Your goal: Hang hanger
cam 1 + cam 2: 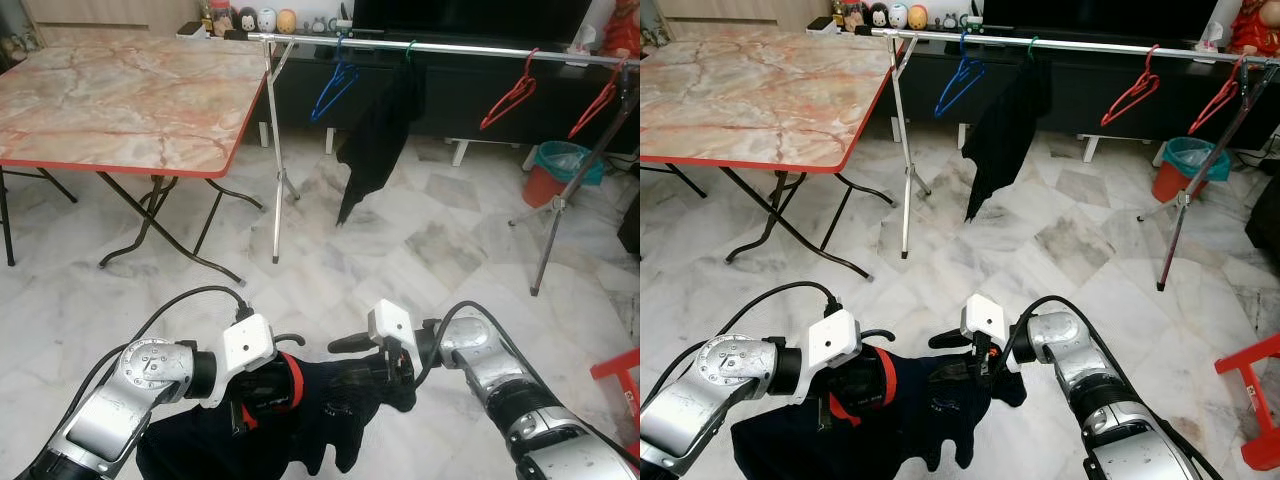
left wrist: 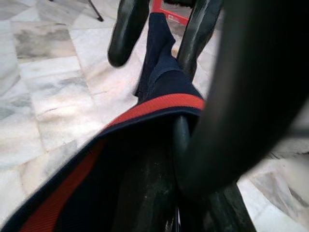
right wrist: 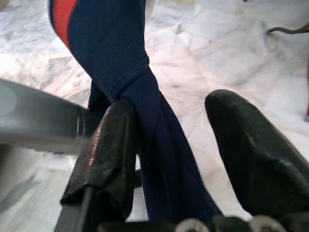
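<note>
The left gripper [image 1: 262,392] is seen low in front of the body, its black fingers [image 2: 145,203] buried in a dark navy garment [image 1: 300,420] with a red band [image 1: 290,385]; they are clamped, not apart. A thin dark hook [image 1: 285,340], judged to be the hanger's, is seen rising just above this gripper. The right gripper [image 1: 375,368] is held close beside it, fingers [image 3: 104,145] spread, with a twisted fold of the cloth running between them and touching one pad, not yet pinched.

The garment is judged soft, limp and light; it sags below both wrists and will slide or swing if gripped by cloth alone. The hanger inside is judged stiff, so a hold is best taken at its neck just under the hook, leaving the hook free for the rail.

Both silver forearms are bent inward, wrists nearly meeting at waist height. Well ahead, the metal rail [image 1: 450,47] is seen carrying a blue hanger [image 1: 333,85], a hung black garment [image 1: 380,140] and red hangers [image 1: 508,98], beside a marble-topped table [image 1: 120,95]
</note>
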Robot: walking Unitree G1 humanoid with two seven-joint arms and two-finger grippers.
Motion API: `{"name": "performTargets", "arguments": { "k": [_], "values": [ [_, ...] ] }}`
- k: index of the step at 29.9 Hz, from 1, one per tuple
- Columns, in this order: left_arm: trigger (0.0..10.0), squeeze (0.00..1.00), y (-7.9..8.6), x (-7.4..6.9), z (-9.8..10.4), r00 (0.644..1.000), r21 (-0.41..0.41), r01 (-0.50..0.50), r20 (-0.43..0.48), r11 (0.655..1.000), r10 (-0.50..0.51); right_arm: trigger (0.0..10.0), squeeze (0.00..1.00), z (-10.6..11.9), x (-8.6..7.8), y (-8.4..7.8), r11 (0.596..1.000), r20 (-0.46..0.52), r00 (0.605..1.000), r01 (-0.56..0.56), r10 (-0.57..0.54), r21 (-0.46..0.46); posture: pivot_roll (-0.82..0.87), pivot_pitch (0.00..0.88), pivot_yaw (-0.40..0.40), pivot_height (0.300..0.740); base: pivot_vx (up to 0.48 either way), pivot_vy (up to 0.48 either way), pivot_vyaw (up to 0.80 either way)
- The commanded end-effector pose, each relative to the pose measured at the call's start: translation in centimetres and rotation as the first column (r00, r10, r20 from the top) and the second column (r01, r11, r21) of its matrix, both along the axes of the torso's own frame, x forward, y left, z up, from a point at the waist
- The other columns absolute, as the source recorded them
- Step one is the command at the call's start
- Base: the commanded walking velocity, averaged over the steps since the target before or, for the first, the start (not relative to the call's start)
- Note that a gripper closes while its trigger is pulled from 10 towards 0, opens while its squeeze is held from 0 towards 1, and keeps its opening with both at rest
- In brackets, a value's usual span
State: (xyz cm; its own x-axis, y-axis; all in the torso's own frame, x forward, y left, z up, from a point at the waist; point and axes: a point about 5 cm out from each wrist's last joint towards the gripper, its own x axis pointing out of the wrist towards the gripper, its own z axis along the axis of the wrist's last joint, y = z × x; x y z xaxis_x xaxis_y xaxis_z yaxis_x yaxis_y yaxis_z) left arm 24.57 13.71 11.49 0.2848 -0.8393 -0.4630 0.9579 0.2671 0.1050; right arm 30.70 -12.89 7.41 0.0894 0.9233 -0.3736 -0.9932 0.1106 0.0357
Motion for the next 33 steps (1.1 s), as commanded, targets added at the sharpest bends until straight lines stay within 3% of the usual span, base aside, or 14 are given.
{"name": "performTargets", "arguments": {
  "k": [1, 2, 4, 9, 11, 12, 13, 14, 20, 23, 29, 31, 33],
  "values": [
    [0.0, 0.00, -0.1, 0.2, 0.0, 1.000, 0.011, -0.003, 0.028, 1.000, 0.003, 10.0, 1.00, 1.2, 0.7, 0.1, 1.000, 0.052, 0.999, 0.010, -0.011, 0.022, 0.08, 0.049, -0.035, 0.740, 0.000, 0.000, 0.00],
    [0.0, 0.00, -0.1, 0.3, -0.1, 0.999, 0.012, -0.009, 0.031, 1.000, 0.009, 10.0, 0.81, 1.2, 0.7, 0.1, 1.000, 0.049, 0.999, 0.013, -0.014, 0.024, 0.08, 0.050, -0.034, 0.740, 0.000, 0.000, 0.00],
    [0.0, 0.00, 0.0, 0.6, -0.3, 0.998, 0.005, -0.043, 0.044, 0.999, 0.042, 10.0, 0.00, 1.1, 0.7, 0.0, 0.999, 0.054, 0.998, 0.021, -0.023, 0.029, 0.08, 0.051, -0.033, 0.740, 0.000, 0.000, 0.00],
    [0.0, 0.00, 0.1, 1.5, -0.4, 0.989, 0.010, -0.119, 0.089, 0.993, 0.117, 10.0, 0.00, 1.1, 0.6, -0.3, 0.999, 0.072, 0.997, 0.034, -0.036, 0.028, 0.08, 0.051, -0.032, 0.740, 0.000, 0.000, 0.00],
    [3.4, 0.00, 0.3, 2.4, -0.4, 0.972, 0.000, -0.199, 0.130, 0.980, 0.197, 10.0, 0.00, 1.2, 0.6, -0.5, 0.998, 0.092, 0.994, 0.054, -0.057, 0.033, 0.07, 0.048, -0.030, 0.740, 0.000, 0.000, 0.00],
    [3.4, 0.00, 0.4, 2.7, -0.3, 0.963, -0.006, -0.227, 0.145, 0.974, 0.225, 10.0, 0.00, 1.3, 0.7, -0.5, 0.997, 0.103, 0.992, 0.064, -0.067, 0.035, 0.07, 0.048, -0.030, 0.740, 0.000, 0.000, 0.00],
    [9.5, 0.00, 0.5, 3.0, -0.2, 0.955, -0.019, -0.256, 0.152, 0.967, 0.255, 10.0, 0.00, 1.4, 0.8, -0.6, 0.995, 0.121, 0.988, 0.093, -0.097, 0.039, 0.07, 0.048, -0.030, 0.740, 0.000, 0.000, 0.00],
    [10.0, 0.00, 0.4, 3.6, 0.0, 0.939, -0.040, -0.295, 0.172, 0.955, 0.297, 10.0, 0.00, 1.4, 1.2, -0.9, 0.985, 0.152, 0.973, 0.167, -0.171, 0.040, 0.07, 0.048, -0.030, 0.740, 0.000, 0.000, 0.00],
    [10.0, 0.00, -0.2, 4.3, 0.4, 0.914, -0.101, -0.348, 0.182, 0.932, 0.361, 10.0, 0.00, 1.1, 1.4, -1.5, 0.942, 0.246, 0.910, 0.329, -0.335, 0.067, 0.06, 0.045, -0.028, 0.740, 0.000, 0.000, 0.00],
    [10.0, 0.00, -0.3, 4.9, 0.5, 0.890, -0.118, -0.399, 0.190, 0.909, 0.415, 10.0, 0.00, 1.3, 1.7, -1.9, 0.897, 0.298, 0.847, 0.428, -0.440, 0.110, 0.06, 0.039, -0.027, 0.740, 0.000, 0.000, 0.00],
    [10.0, 0.00, -1.0, 6.6, 1.8, 0.838, -0.210, -0.495, 0.142, 0.843, 0.527, 10.0, 0.00, 0.6, 1.7, -2.5, 0.758, 0.327, 0.688, 0.624, -0.648, 0.190, 0.05, 0.024, -0.016, 0.740, 0.000, 0.000, 0.00],
    [10.0, 0.00, -1.3, 7.1, 2.3, 0.821, -0.234, -0.520, 0.127, 0.822, 0.556, 10.0, 0.00, 0.0, 1.4, -2.5, 0.727, 0.307, 0.662, 0.658, -0.684, 0.199, 0.05, 0.020, -0.014, 0.740, 0.000, 0.000, 0.00],
    [10.0, 0.00, -1.3, 7.3, 2.4, 0.816, -0.238, -0.527, 0.124, 0.816, 0.564, 10.0, 0.00, -0.2, 1.3, -2.4, 0.724, 0.304, 0.661, 0.661, -0.686, 0.197, 0.05, 0.017, -0.011, 0.740, 0.000, 0.000, 0.00]
  ]
}}
